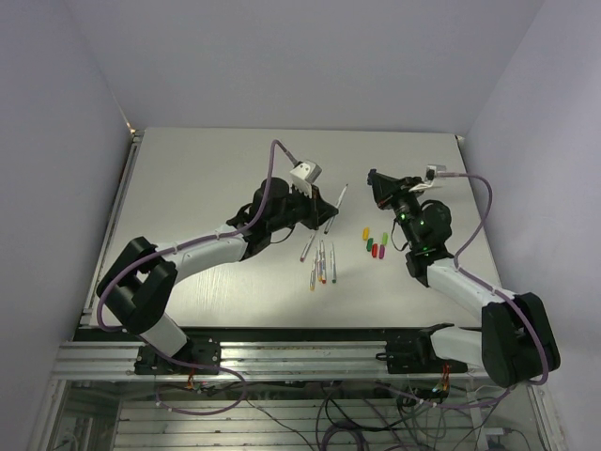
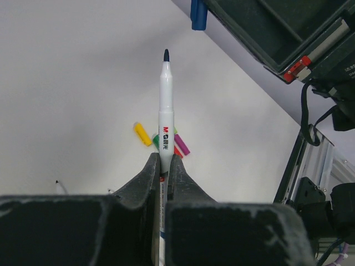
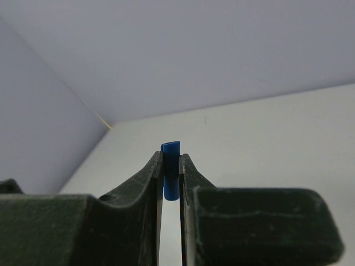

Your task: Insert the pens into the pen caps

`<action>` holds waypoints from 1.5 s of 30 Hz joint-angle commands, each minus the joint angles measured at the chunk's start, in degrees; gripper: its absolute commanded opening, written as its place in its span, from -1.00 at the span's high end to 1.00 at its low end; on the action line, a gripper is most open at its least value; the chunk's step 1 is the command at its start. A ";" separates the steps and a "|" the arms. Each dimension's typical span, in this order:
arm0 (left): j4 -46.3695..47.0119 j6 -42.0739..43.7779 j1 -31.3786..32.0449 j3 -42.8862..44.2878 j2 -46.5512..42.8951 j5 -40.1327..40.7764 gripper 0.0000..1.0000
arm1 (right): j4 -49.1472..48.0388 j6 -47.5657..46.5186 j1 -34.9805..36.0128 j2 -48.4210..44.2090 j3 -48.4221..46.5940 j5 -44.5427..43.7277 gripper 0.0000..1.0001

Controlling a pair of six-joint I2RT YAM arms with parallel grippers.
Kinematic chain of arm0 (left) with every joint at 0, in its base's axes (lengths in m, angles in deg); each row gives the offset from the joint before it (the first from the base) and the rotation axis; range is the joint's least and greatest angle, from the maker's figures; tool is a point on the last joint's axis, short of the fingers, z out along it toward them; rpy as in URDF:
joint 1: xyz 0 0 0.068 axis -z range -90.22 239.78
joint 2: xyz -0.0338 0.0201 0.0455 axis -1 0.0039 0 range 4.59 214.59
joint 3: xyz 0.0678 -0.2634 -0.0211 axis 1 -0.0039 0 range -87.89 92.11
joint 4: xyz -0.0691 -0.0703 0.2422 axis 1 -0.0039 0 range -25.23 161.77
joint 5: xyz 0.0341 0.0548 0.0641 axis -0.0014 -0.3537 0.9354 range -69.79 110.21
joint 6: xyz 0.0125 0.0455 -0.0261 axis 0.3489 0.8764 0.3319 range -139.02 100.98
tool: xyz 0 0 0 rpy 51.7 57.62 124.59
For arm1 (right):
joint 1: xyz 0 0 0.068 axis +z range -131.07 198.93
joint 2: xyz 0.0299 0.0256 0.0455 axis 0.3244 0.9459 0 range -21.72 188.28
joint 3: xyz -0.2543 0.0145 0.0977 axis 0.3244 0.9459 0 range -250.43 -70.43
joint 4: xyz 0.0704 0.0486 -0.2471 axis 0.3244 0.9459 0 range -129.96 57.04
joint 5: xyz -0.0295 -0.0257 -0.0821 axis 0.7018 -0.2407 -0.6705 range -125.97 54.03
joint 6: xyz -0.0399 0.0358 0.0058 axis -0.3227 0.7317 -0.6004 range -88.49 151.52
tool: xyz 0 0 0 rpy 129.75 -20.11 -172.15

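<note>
Here, the left gripper (image 2: 165, 162) is clamped on a blue-tipped pen (image 2: 166, 105), its tip aimed toward the right gripper (image 3: 171, 162), which pinches the blue cap (image 3: 171, 148) — pen and cap well apart. The other pens (image 1: 321, 256) lie near the middle of the table (image 1: 207, 178); the other caps (image 1: 373, 246) — yellow, green, lime, red, magenta — cluster just beside them.

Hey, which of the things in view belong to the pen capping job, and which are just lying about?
Job: held pen in left fingers; blue cap in right fingers; five pens on the table; five loose caps.
Not the job: purple cables; metal frame rail.
</note>
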 commanded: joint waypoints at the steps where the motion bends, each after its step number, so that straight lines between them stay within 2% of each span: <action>1: 5.44 -0.05 0.94 -0.54 -1.28 -1.84 0.86 | -15.67 7.19 0.27 0.82 2.60 -0.24 1.00; 8: 7.07 -0.33 1.27 -0.56 -1.00 -2.73 0.86 | -26.90 14.03 0.27 5.29 3.64 2.58 1.00; 18: 9.91 -2.05 1.44 -1.26 -0.87 -4.63 0.86 | -39.51 18.39 0.27 11.26 3.94 8.09 1.00; 45: 10.80 -1.75 1.58 -0.49 -0.58 -4.10 0.86 | -40.07 20.61 0.27 14.15 3.57 11.14 1.00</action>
